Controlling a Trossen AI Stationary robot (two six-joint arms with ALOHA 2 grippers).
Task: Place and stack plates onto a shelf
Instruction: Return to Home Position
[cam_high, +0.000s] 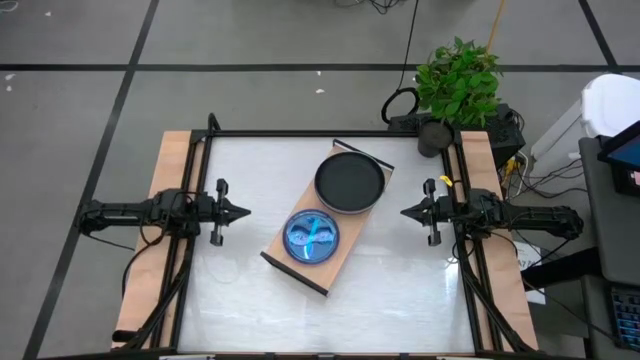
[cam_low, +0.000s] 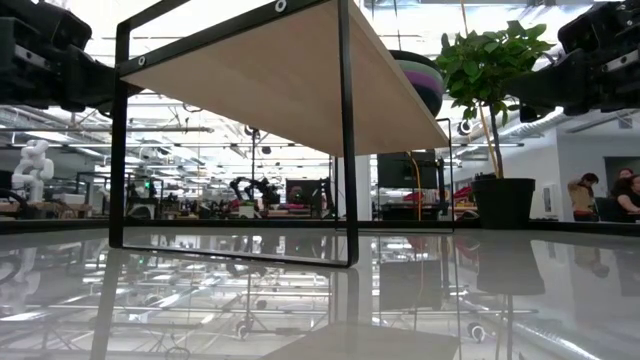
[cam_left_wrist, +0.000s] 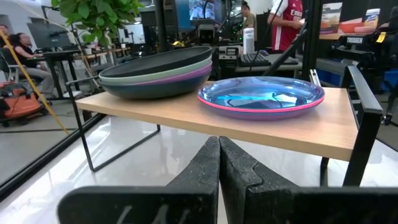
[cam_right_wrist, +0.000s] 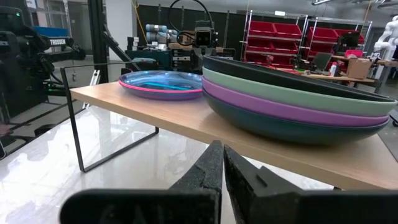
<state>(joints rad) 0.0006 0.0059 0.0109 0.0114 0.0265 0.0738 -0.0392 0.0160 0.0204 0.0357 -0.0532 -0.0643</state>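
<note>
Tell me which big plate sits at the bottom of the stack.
The dark teal plate, directly on the shelf, beneath the purple plate, pale green plate and black plate.

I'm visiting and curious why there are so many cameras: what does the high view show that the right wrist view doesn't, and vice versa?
Only the high view: the full layout, the shelf lying diagonally on the table, the left arm and right arm facing it from opposite sides, a potted plant.
Only the right wrist view: the big stack's layers, black plate over pale green plate, purple plate and dark teal plate; the pink plate beneath the cyan plate; that arm's shut jaws.
Both: the shelf, the black plate on top, the cyan plate.
</note>
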